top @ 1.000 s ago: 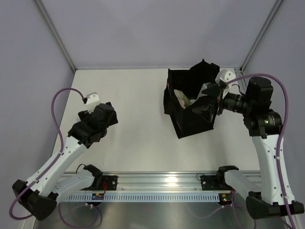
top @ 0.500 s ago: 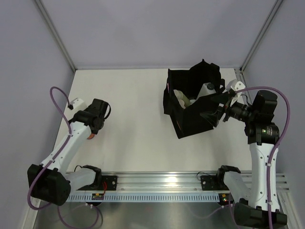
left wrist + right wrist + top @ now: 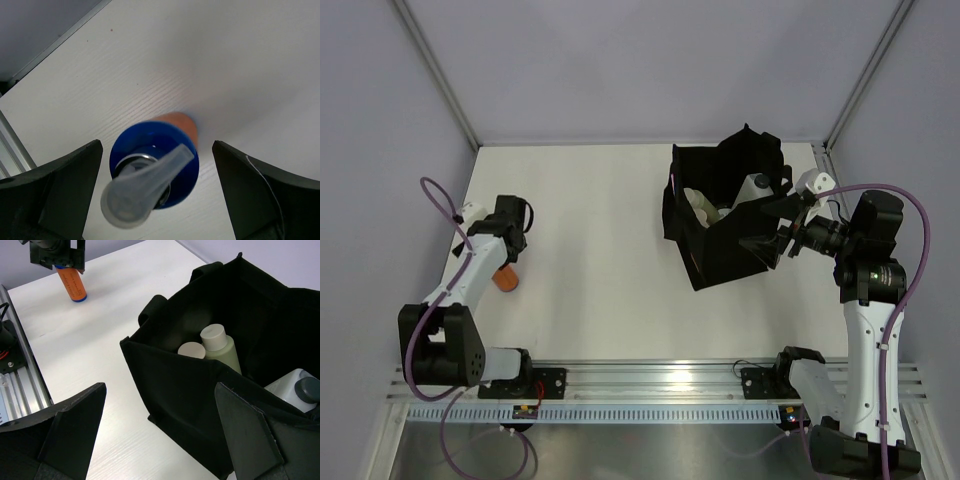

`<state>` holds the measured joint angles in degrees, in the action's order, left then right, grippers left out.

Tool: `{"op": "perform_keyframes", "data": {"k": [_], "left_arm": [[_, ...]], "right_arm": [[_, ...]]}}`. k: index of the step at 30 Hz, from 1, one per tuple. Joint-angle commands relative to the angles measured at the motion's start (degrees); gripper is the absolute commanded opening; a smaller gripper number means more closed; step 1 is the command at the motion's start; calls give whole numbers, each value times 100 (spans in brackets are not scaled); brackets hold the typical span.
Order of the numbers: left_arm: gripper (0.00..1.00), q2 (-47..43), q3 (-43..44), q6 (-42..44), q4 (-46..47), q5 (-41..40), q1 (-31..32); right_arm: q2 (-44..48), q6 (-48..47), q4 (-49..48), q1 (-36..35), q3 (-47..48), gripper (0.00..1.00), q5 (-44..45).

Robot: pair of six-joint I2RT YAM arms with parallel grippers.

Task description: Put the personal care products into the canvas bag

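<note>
An orange bottle (image 3: 506, 279) with a blue cap and a clear pump nozzle (image 3: 150, 187) stands upright at the table's left edge. My left gripper (image 3: 504, 252) is open just above it, one finger on each side of the cap (image 3: 156, 146), not touching it. The black canvas bag (image 3: 720, 225) stands open at the right. Inside it I see an olive-green bottle (image 3: 222, 351), a beige cap (image 3: 191, 350) and a white bottle with a dark cap (image 3: 300, 390). My right gripper (image 3: 767, 224) is open and empty beside the bag's right wall (image 3: 160, 387).
The table's left edge and the frame rail (image 3: 12, 145) run close beside the orange bottle. The side walls of the enclosure stand near both arms. The bag's handles (image 3: 152, 310) hang over its rim.
My left arm has swung out to the left and come down over the orange bottle. My right gripper has moved only a little and is still at the bag's right side.
</note>
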<state>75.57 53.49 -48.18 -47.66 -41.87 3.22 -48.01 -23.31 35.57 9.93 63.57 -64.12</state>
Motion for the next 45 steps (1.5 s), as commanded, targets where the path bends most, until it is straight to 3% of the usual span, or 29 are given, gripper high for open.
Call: {"op": "perform_keyframes", "data": {"k": [1, 2, 6, 10, 16, 19, 22, 25, 33, 39, 45], "left_arm": [[96, 107, 205, 151, 441, 196, -261], [94, 98, 170, 169, 494, 292, -278], [72, -103, -14, 274, 740, 486, -278], [26, -297, -234, 380, 951, 609, -296], [1, -700, -243, 607, 1065, 1038, -305], [0, -1026, -269, 1045, 1486, 1749, -296], [0, -1457, -208, 1372, 1951, 3416, -200], [0, -1642, 160, 1531, 2190, 4149, 291], [0, -1178, 1873, 1742, 2795, 4398, 2285], [0, -53, 4025, 2277, 3175, 4022, 3560], [0, 1661, 6011, 2454, 2903, 4055, 3949]], "right_arm": [[46, -86, -86, 44, -11, 99, -136], [46, -95, -86, 44, -11, 100, -127], [46, -104, -94, 44, -11, 100, -92], [11, -104, -94, 44, -29, 99, -40], [2, -104, -103, 53, -29, 100, -13], [11, -104, -112, 70, -38, 100, -22], [11, -112, -112, 88, -38, 99, -48], [11, -130, -112, 88, -55, 100, -48], [-33, -148, -165, 123, -117, 100, 5], [-51, -147, -217, 140, -152, 99, 39], [160, 37, -490, 325, -266, 99, 251]]}}
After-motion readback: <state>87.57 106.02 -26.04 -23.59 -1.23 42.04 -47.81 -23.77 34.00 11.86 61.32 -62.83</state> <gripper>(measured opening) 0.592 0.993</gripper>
